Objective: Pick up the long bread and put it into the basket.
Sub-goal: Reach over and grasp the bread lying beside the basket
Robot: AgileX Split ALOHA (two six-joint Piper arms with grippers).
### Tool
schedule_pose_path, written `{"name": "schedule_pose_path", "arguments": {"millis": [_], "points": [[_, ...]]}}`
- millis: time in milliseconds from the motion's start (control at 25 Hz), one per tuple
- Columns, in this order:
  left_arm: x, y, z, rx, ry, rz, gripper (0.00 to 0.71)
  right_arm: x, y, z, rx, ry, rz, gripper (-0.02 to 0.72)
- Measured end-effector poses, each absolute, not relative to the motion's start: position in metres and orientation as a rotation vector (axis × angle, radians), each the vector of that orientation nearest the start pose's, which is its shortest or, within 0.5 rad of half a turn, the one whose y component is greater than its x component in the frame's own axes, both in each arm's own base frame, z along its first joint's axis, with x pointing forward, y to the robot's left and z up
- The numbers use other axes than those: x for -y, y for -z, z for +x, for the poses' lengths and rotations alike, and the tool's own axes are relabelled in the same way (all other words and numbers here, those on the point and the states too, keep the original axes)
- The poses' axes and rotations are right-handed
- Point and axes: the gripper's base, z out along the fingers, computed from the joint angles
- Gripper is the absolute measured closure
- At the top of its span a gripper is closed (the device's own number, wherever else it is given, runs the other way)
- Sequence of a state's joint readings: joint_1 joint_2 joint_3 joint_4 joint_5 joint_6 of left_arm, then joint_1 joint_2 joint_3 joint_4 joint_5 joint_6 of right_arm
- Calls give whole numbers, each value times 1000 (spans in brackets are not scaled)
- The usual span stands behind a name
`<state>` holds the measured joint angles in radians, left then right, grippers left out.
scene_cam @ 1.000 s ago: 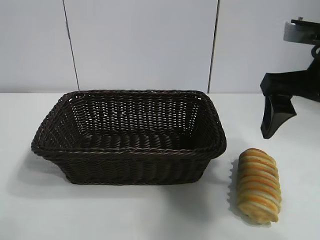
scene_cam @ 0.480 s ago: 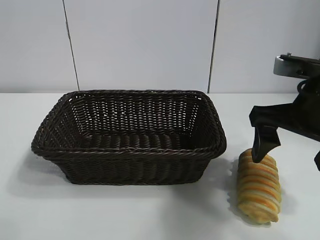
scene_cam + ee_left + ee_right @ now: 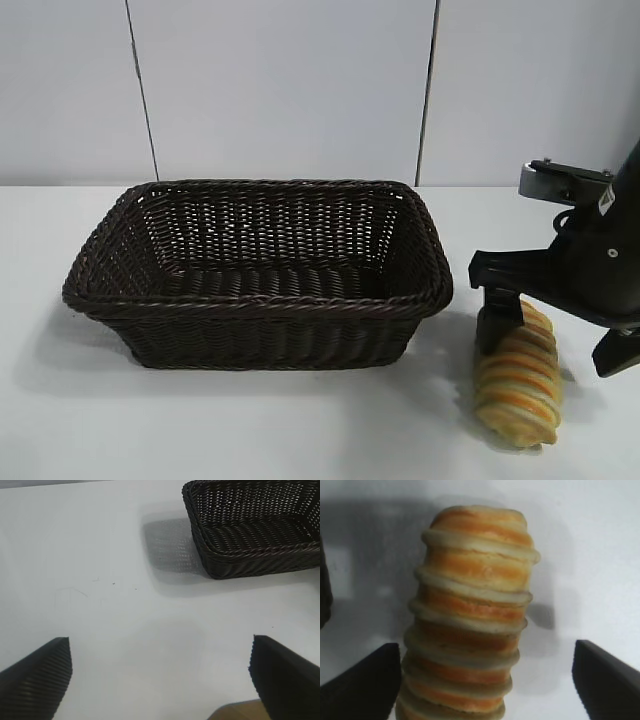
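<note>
Since a second ago my right claw (image 3: 555,345) has dropped from up beside the basket (image 3: 255,300) to straddle the far end of the long bread (image 3: 518,385), which lies on the table (image 3: 250,420) just right of the basket, long axis running away from the camera. Its fingers (image 3: 362,682) are spread wide either side of the loaf, across the short width, not yet touching. My left claw (image 3: 160,677) hangs open, well off to the basket's other side

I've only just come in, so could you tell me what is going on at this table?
The right gripper is open and down over the long bread, one finger on each side of it, not yet closed. The bread lies on the table to the right of the basket, which holds nothing. The left gripper hangs open over bare table, away from the basket.
</note>
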<state>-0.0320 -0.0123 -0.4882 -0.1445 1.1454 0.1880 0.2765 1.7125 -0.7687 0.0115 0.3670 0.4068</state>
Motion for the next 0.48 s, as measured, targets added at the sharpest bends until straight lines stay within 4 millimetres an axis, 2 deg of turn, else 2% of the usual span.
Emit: {"name": "schedule_pose_path", "arguments": {"millis": [200,360,480], "points": [[12,-268,-10,-2106,83,247,16,-80,-136,279,-2807,-174,210,612],[12,-268,-10,-2104,83,246,16,-79,-136,279,-2806,-173,207,638],[12,-268,-10,-2104,83,246,16,-79,-147,277,-2782,-183,206,640]]}}
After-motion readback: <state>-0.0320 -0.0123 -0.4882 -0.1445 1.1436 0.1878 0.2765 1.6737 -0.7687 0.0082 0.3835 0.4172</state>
